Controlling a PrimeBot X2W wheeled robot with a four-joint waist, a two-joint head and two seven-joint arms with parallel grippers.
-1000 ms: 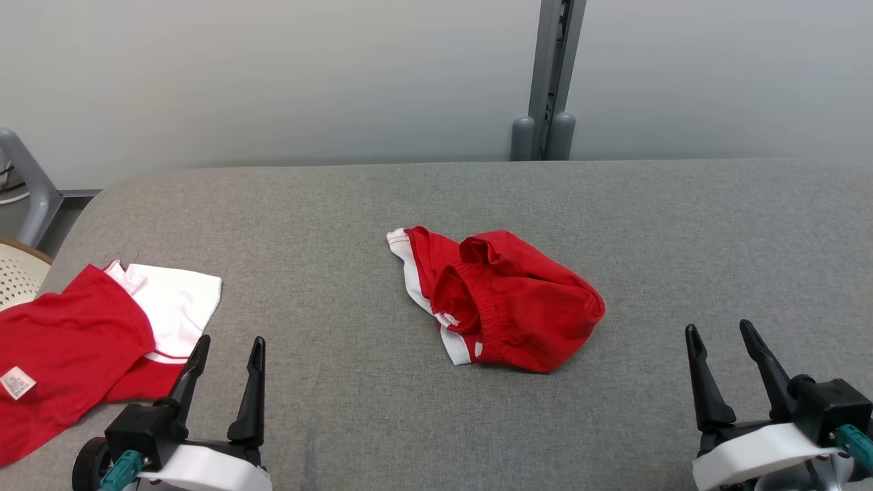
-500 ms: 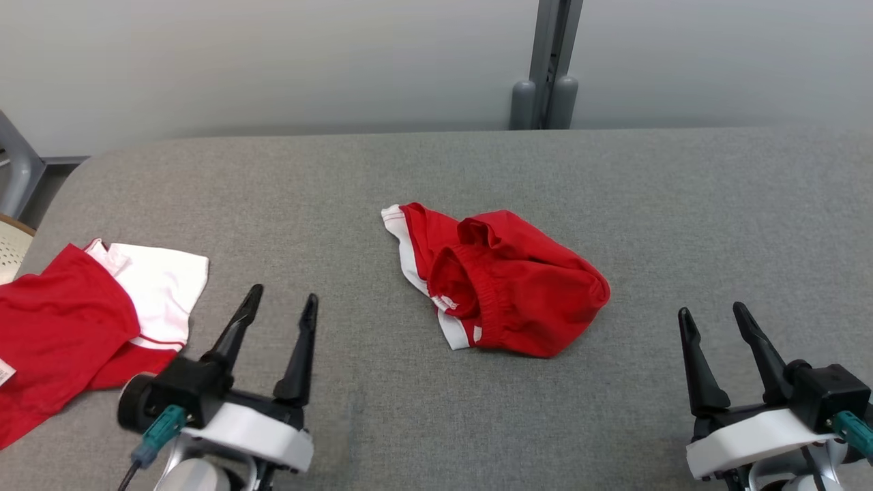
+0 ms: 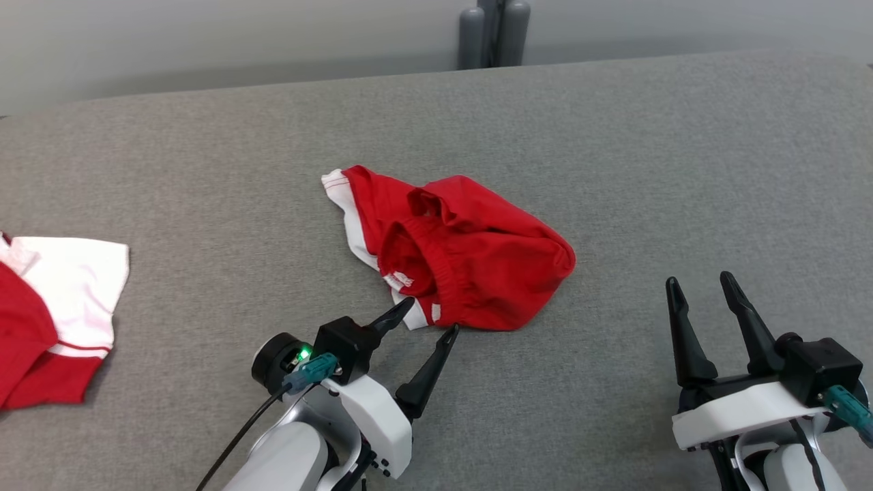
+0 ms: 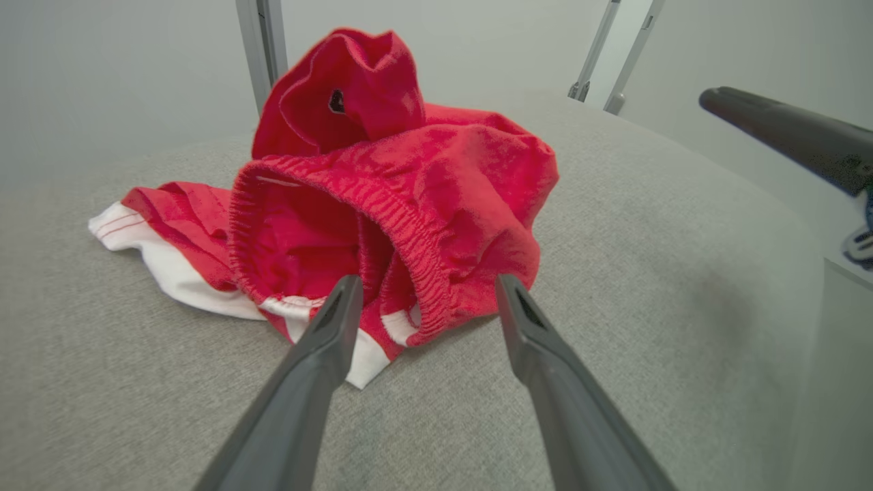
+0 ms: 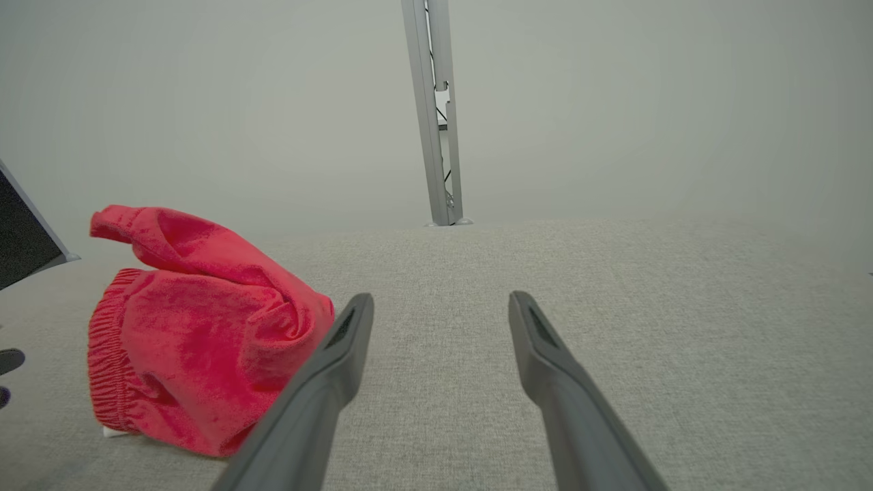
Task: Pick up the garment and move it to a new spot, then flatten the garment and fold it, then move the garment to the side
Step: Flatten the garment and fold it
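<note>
The garment (image 3: 477, 273) is showing as soft matt red cloth with a ribbed waistband (image 4: 423, 273), while the table (image 3: 682, 170) is looking like coarse grey woven fabric.

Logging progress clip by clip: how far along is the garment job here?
Done: nothing visible; the red garment lies crumpled on the grey surface. In hand: the left end effector, open, has its fingertips at the garment's near waistband edge, with no grip closed; the right end effector sits open, apart from it. Remaining: lifting, moving, flattening, folding, setting aside.
</note>
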